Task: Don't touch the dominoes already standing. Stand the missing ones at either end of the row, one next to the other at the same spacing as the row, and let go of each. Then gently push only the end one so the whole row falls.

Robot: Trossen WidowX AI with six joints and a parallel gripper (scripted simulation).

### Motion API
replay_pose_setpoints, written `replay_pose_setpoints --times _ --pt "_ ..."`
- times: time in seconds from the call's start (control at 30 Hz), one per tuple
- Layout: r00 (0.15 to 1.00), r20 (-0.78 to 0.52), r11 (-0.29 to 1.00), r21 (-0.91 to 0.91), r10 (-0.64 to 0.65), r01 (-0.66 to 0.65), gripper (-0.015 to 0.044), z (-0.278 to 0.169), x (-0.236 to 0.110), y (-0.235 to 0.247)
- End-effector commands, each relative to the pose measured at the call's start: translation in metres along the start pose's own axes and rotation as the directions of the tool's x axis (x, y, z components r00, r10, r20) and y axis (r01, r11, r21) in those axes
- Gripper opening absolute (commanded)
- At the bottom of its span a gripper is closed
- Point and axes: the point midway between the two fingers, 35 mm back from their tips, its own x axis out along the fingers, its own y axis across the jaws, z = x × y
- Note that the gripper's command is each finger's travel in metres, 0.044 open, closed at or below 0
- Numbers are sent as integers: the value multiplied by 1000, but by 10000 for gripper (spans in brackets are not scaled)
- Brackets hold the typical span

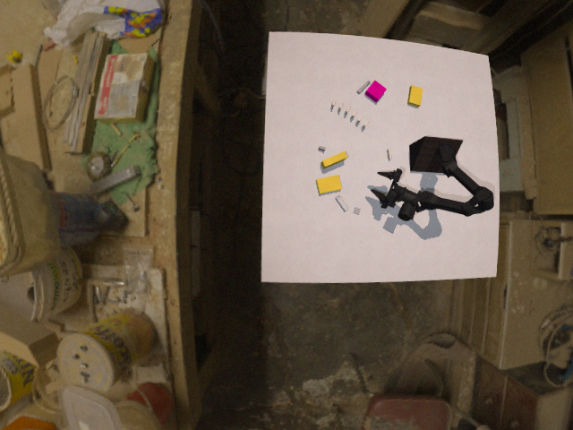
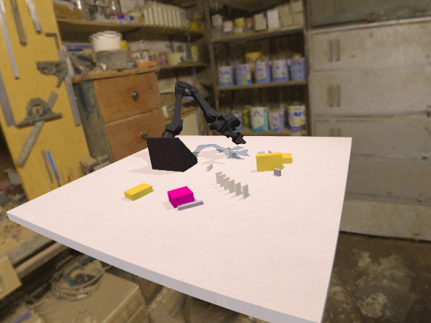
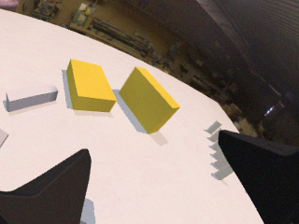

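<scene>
A row of several pale dominoes stands in the middle of the white table. A lone domino stands apart, between the row and the arm's base. Another domino stands upright just below my gripper; the arm hides it in the overhead view. My gripper is open wide and empty. It hovers above that domino and tilts toward the yellow blocks.
Two yellow blocks lie left of the gripper, with grey pieces near them. A magenta block, a grey bar and a third yellow block lie beyond the row. The black base stands on the right.
</scene>
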Motion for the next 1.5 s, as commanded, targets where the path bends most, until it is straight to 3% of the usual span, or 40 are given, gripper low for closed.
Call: replay_pose_setpoints --times 0.0,0.3,0.5,0.63,0.7,1.23,1.47 --pt "993 -113 986 -160 36 -54 440 22 14 -17" --pt "867 -471 767 -493 161 -411 440 -11 7 -17" --pt "587 -726 364 -470 358 -804 440 -26 -31 -12" --pt "375 -759 84 -393 533 -916 440 -14 -65 -3" --pt "312 -742 5 -385 594 -923 440 -6 -76 0" --pt "305 -739 -5 -384 601 -923 440 -6 -76 1" --pt "305 -739 -5 -385 601 -923 440 -44 -60 32"
